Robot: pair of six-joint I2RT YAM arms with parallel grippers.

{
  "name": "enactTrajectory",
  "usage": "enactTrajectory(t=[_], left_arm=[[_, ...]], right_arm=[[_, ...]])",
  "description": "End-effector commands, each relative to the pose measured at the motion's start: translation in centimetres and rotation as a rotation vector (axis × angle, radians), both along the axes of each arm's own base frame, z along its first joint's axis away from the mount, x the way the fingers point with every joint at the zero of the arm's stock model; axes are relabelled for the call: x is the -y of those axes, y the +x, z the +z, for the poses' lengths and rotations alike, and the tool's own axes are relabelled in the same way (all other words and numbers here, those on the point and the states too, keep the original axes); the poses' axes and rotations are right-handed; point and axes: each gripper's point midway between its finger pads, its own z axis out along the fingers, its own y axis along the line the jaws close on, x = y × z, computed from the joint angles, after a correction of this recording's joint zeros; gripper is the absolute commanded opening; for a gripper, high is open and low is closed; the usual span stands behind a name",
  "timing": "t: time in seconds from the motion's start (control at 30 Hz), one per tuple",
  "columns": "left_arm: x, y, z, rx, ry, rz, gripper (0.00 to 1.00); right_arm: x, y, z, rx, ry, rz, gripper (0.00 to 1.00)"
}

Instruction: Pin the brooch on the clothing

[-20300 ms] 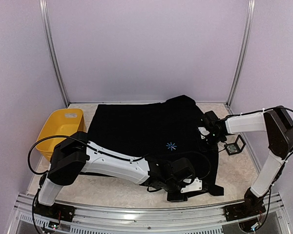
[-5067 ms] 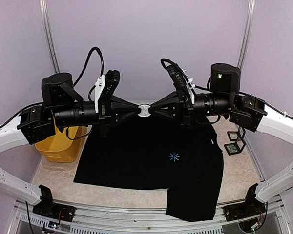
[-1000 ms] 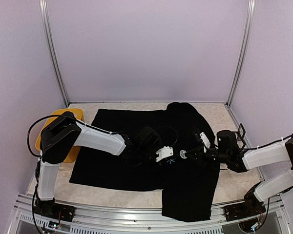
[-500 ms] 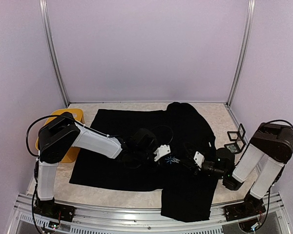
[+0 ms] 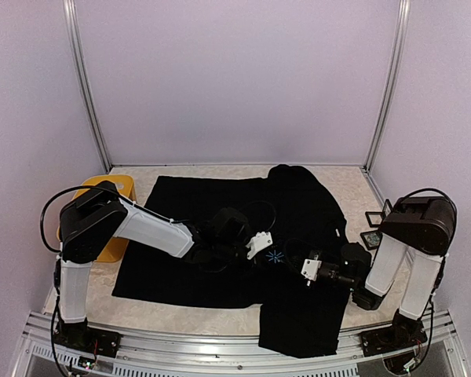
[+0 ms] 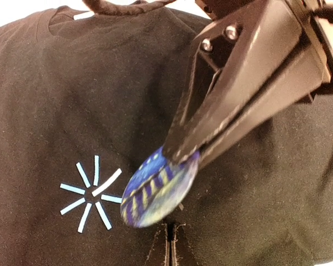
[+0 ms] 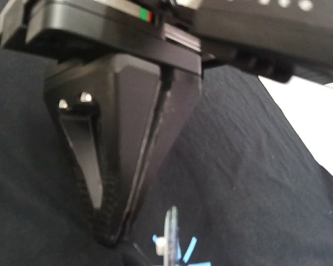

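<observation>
Presently, the clothing [image 5: 196, 208], a black short-sleeved T-shirt, lies spread across the middle of the tabletop [image 5: 184, 314]. 1 part of it runs down to the near edge, right of centre. A small light-blue starburst mark [image 6: 91, 194] sits on the chest.

The right gripper [image 6: 180, 154] is closed on the brooch [image 6: 155, 191], an oval disc patterned in blue and yellow. It pinches the disc by its upper edge. The brooch hangs tilted over the chest fabric, just beside the starburst mark on its right in the left wrist view. Whether its lower edge touches the cloth cannot be determined.

The left gripper [image 7: 114, 235] has its 2 fingers pressed together with nothing visible between them. Its tips point down at the shirt close to the starburst mark. In the right wrist view the brooch shows edge-on as a thin upright sliver just beside those tips.

In the top view both grippers meet over the chest area, the left arm reaching in from the left and the right arm folded low near the right edge.

A yellow bin [image 5: 119, 187] stands at the left edge of the tabletop, partly hidden by the left arm. A small black stand [image 5: 373, 233] sits near the right edge, clear of the shirt.
</observation>
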Motion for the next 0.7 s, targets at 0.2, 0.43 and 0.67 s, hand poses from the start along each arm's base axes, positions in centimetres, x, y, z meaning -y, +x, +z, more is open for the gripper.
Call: enactTrajectory(t=[0.2, 0.43, 0.67], left_arm=[[0.5, 0.1, 1.8, 0.008, -0.062, -0.006, 0.00], [0.3, 0.0, 1.3, -0.002, -0.056, -0.010, 0.00], [0.3, 0.2, 1.2, -0.009, -0.056, -0.005, 0.00]], right_arm=[[-0.4, -0.1, -2.2, 0.052, -0.122, -0.006, 0.00], [0.0, 0.3, -3.1, 0.016, -0.147, -0.039, 0.00], [-0.2, -0.4, -3.5, 0.007, -0.149, -0.014, 0.00]])
